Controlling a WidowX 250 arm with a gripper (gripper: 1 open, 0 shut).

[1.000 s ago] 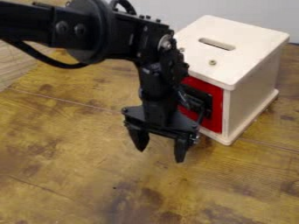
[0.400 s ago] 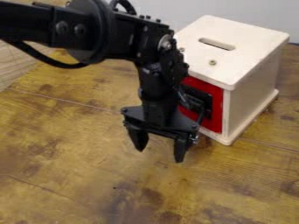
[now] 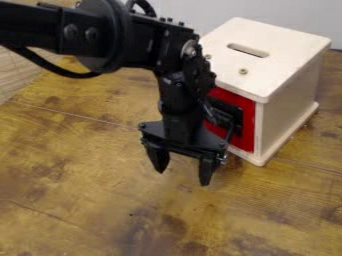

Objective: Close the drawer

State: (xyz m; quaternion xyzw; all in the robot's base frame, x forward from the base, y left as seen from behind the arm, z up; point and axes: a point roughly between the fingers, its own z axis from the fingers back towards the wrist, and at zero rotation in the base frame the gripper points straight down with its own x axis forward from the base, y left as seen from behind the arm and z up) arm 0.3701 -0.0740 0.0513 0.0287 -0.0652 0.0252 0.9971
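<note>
The red drawer [image 3: 229, 118] shows as a red front set in the cream-white cabinet [image 3: 274, 75], with its black wire loop handle [image 3: 233, 116] sticking out to the left. No pale wood interior shows, and the arm hides part of the front. My black gripper [image 3: 183, 166] hangs just in front of and below the drawer front, fingers pointing down at the table. Its two fingers [image 3: 158, 158] stand apart with nothing between them.
The cabinet has a slot [image 3: 246, 48] in its top and stands at the right on a worn wooden table [image 3: 80, 200]. My black arm [image 3: 94, 40] reaches in from the upper left. Bare table lies to the left and in front.
</note>
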